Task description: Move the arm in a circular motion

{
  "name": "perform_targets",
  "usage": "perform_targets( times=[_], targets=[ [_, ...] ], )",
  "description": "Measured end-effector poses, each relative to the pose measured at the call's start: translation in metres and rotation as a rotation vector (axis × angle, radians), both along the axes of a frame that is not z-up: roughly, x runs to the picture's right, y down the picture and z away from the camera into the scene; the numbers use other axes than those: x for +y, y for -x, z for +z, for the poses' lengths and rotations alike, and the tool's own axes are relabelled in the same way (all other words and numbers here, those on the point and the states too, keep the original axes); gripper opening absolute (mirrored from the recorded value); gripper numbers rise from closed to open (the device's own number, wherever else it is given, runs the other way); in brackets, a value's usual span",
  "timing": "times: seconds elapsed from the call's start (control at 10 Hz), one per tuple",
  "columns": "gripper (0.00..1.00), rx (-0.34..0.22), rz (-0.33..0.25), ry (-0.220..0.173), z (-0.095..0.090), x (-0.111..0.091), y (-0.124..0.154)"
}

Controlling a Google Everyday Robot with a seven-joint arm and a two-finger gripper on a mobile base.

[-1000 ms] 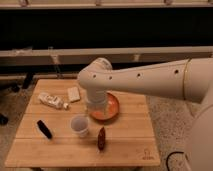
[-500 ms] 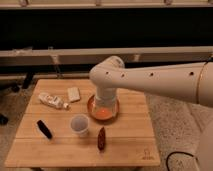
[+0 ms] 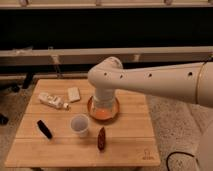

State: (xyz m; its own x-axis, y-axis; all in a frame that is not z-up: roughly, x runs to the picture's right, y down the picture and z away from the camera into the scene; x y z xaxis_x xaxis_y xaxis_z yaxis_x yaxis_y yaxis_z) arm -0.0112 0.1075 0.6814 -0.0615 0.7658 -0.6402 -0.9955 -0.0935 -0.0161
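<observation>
Arm (image 3: 150,80) dominates the view: thick, smooth, cream-white tubing dotted with small dark holes. It comes in from 3 o'clock, bends at a rounded elbow near the picture's centre and points straight down.

Under it stands the table (image 3: 131,146), made of pale wooden slats with square edges and a small mark near its 5 o'clock corner. Its whole front strip from 7 to 5 o'clock lies bare, and so does the 3 o'clock side. Speckled floor (image 3: 176,131) runs beyond the right edge.

The bowl (image 3: 115,115) is round, shallow and orange, and sits just right of the table's centre. The arm's tapered end hangs directly over it. The gripper (image 3: 103,108) is at that end, high over the bowl's middle. It is partly open.

At 10 o'clock a clear bottle (image 3: 52,101) lies on its side. Near it, toward 11 o'clock, rests a pale rectangular block (image 3: 74,93). A white cup (image 3: 80,124) stands upright just left of the bowl, apart from it. A black bar (image 3: 44,129) lies slantwise at 8 o'clock. A slim reddish-brown piece (image 3: 101,138) lies at 6 o'clock, in front of the bowl.
</observation>
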Motion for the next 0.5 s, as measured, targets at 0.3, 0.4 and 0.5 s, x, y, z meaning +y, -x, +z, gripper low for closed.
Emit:
perform_targets(
  times=[0.3,0.4,0.5],
  targets=[
    [0.65,0.004,-0.001,0.001,0.0046,-0.0039,-0.0162],
    [0.65,0.007,0.002,0.001,0.0025,-0.0018,-0.0149],
    [0.65,0.002,0.002,-0.001,0.0014,-0.0008,-0.0096]
  ],
)
